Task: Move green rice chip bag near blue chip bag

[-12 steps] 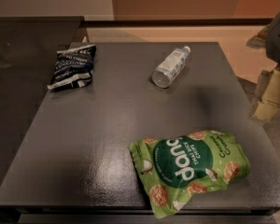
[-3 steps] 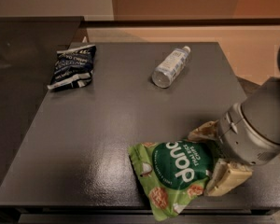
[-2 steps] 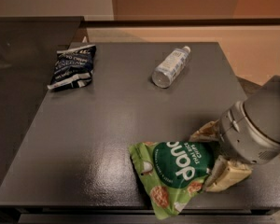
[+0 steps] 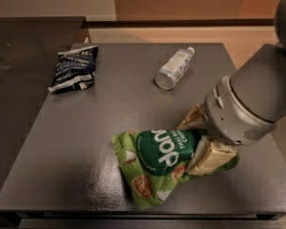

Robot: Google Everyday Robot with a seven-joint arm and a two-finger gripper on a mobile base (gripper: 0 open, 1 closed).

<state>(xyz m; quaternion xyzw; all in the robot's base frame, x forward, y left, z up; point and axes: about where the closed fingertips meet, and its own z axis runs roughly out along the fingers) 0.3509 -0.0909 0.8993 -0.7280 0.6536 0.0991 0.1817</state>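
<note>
We've nudged the green rice chip bag (image 4: 155, 159) left, gripper (image 4: 189, 146) pinching it; bottle (image 4: 174, 68), blue chip bag (image 4: 74, 67) well apart.

The grey two-finger gripper (image 4: 199, 138), earlier hanging clear on the side away from the small navy-blue snack bag (image 4: 74, 68), now clamps its fingers on that end of the large light-green rice chip pouch (image 4: 157, 161), which has crumpled and slid slightly toward the bag.

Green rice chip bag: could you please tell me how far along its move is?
Done: the gripper is on the light-green rice chip pouch. In hand: its fingers seem closed on the pouch's right end. Left: the carry to the small navy-blue chip bag, at the far-left corner.
</note>
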